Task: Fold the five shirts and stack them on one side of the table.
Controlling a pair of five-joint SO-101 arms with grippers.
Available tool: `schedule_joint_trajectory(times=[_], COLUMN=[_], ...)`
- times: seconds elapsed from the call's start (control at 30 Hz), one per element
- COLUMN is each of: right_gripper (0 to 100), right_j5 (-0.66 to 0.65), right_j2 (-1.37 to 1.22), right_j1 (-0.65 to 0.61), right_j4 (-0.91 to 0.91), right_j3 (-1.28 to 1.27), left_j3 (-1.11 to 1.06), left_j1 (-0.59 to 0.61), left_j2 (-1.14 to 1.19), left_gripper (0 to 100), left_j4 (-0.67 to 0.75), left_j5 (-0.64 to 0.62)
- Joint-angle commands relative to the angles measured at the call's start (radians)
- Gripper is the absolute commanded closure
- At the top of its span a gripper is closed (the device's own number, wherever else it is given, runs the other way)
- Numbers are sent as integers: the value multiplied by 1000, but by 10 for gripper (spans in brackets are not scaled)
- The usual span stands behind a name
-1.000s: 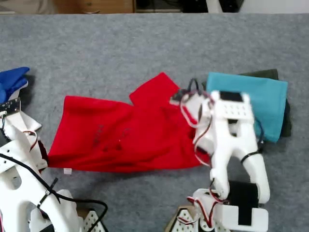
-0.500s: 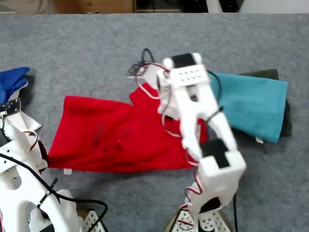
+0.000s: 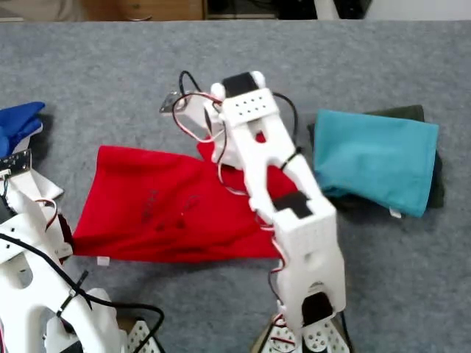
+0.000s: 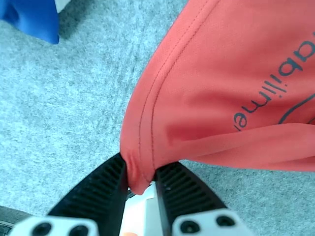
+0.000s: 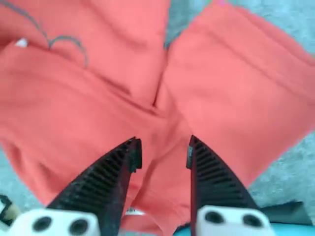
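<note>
left gripper (image 4: 140,169) pinching red shirt (image 4: 221,73) at hem corner | right gripper (image 5: 162,147) spread, shirt just beneath | judged limp, light: grip seamed edges

Bright, even light falls from above on the grey table (image 3: 110,81), with no glare anywhere. Shadows are soft. A narrow dark band runs along the near edge of the red shirt (image 3: 162,206), and a deeper patch lies beside the blue cloth (image 3: 18,121). The right arm (image 3: 294,220) is evenly lit white. In the left wrist view the shirt's lower fold is dimmer than the cloth above it.
</note>
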State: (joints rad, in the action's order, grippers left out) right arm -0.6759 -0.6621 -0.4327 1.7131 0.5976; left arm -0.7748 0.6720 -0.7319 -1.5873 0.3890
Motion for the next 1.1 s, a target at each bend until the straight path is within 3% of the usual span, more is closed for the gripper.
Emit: schedule_joint_trajectory(times=[0.0, 0.4, 1.07], right_gripper=[843, 843, 843], right_j5=[66, 74, 66], right_j2=[-31, -108, 30], right_j1=[-13, -7, -53], right_j4=[8, 74, -54], right_j3=[117, 225, -93], left_j3=[40, 40, 40], left_j1=[12, 6, -18], left_j2=[-5, -5, -5], left_gripper=[982, 982, 982], left_j4=[-5, 0, -2], left_j5=[5, 9, 6])
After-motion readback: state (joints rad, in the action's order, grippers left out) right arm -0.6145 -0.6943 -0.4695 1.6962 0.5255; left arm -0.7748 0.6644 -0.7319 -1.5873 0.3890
